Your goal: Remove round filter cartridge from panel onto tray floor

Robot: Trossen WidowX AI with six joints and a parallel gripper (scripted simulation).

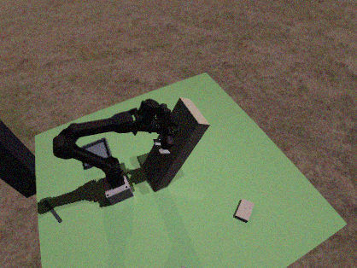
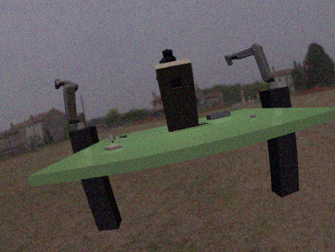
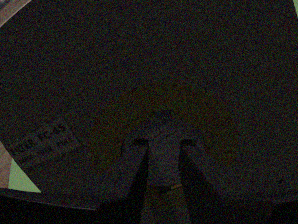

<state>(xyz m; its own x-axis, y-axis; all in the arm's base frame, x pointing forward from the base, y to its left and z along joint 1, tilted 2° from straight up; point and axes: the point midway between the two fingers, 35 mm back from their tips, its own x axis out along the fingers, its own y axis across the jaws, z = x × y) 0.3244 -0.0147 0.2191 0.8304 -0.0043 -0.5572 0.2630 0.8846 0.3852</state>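
- Cartridge (image 3: 160,63): sits in the upright panel (image 1: 184,141) on the green table (image 1: 239,162); its round dark face fills the wrist view.
- Arm (image 1: 98,128): bent at the elbow, reaching across to the panel's face.
- Gripper (image 3: 161,163): pressed against the cartridge face, jaws close together, pinching a narrow raised part of it.

The arm (image 1: 90,141) rises from its base, folds at the elbow and reaches right, its hand (image 1: 166,138) clamped tight on something.
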